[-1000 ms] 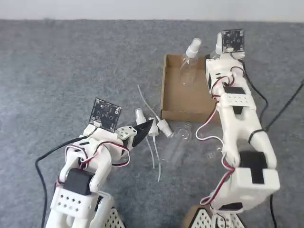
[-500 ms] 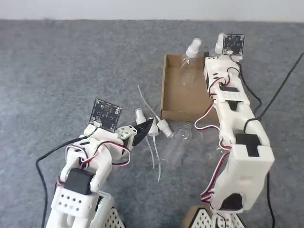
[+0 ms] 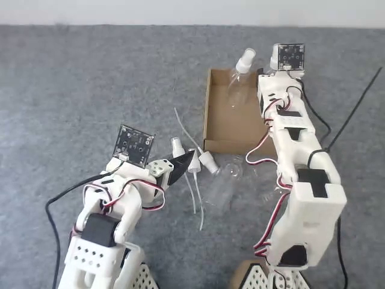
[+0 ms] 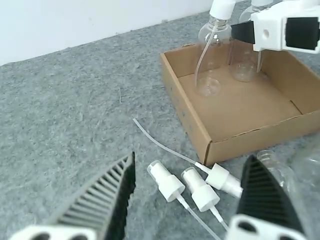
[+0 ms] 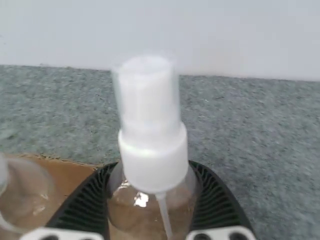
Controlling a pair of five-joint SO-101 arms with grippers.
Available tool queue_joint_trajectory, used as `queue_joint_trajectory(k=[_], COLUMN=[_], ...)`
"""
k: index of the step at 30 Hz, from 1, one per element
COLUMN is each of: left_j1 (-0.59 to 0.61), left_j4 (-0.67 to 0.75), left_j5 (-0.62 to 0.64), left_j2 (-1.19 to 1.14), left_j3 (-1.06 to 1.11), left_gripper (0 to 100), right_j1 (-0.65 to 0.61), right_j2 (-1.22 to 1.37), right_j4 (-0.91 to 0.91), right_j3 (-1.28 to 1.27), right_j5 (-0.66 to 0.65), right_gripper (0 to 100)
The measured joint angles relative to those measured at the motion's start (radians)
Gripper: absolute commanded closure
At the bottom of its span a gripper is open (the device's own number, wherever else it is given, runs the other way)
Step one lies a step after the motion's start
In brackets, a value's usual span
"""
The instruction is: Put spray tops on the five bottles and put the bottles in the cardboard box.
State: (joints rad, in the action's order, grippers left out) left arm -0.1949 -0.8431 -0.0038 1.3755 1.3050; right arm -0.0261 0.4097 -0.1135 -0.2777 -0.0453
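My right gripper (image 5: 152, 200) is shut on a clear bottle (image 5: 150, 195) that carries a white spray top (image 5: 148, 105); it stands upright at the far right corner of the cardboard box (image 3: 207, 114). A second capped bottle (image 3: 240, 81) stands in the box beside it. The left wrist view shows both bottles (image 4: 214, 45) in the box (image 4: 250, 135). My left gripper (image 4: 191, 160) is open low over three loose spray tops (image 4: 167, 182) with long tubes, on the carpet just before the box.
Clear bottles without tops (image 3: 221, 186) lie on the grey carpet between the arms, near the box's front wall. The right arm (image 3: 298, 150) stretches along the box's right side. Open carpet lies to the left.
The right arm has swung a little left and straightened, keeping the capped bottle at the box's far right corner. The left arm has not moved.
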Motion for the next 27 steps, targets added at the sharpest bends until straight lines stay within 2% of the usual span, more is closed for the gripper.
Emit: queue_joint_trajectory(k=[17, 23, 27], left_j1=[0.0, 0.0, 0.0], left_j4=[0.0, 0.0, 0.0], left_j5=[0.0, 0.0, 0.0], left_j2=[0.0, 0.0, 0.0], left_j3=[0.0, 0.0, 0.0], left_gripper=[68, 68, 68], right_j1=[-0.006, -0.008, -0.012], right_j2=[0.0, 0.0, 0.0], right_j4=[0.006, 0.011, 0.011], right_j3=[0.0, 0.0, 0.0], right_j5=[-0.002, -0.002, -0.002], right_gripper=[97.9, 82.6, 76.5])
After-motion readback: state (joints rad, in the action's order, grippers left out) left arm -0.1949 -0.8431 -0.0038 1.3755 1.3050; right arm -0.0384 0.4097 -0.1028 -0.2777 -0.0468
